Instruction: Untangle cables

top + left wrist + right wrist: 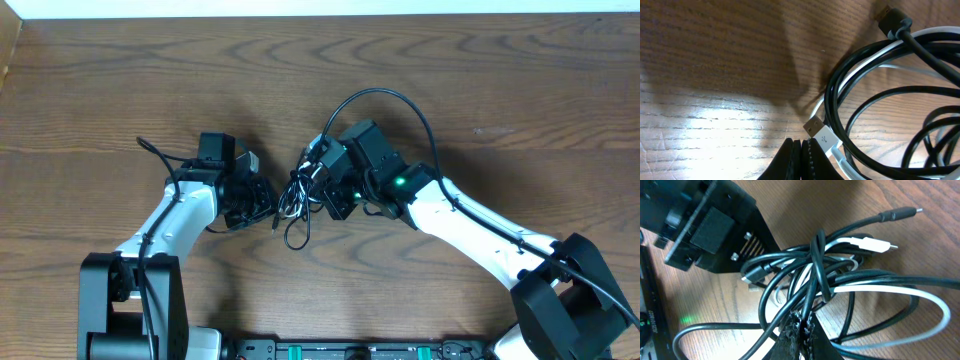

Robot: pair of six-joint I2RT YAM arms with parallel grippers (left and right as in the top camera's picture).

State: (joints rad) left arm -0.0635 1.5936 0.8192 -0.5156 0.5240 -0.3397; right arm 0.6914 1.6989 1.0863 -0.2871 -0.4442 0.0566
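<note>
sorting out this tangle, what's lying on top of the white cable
Several black cables cross over the white cable mid-bundle, hiding its run beneath them. Its white plug lies uncovered.

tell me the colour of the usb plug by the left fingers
White USB plug with a silver tip; left wrist view shows it best.

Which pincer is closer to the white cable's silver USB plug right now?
Left. The left pincer, shut, sits right beside the USB plug. The right pincer is on the far side of the tangle, shut on a black cable.
</note>
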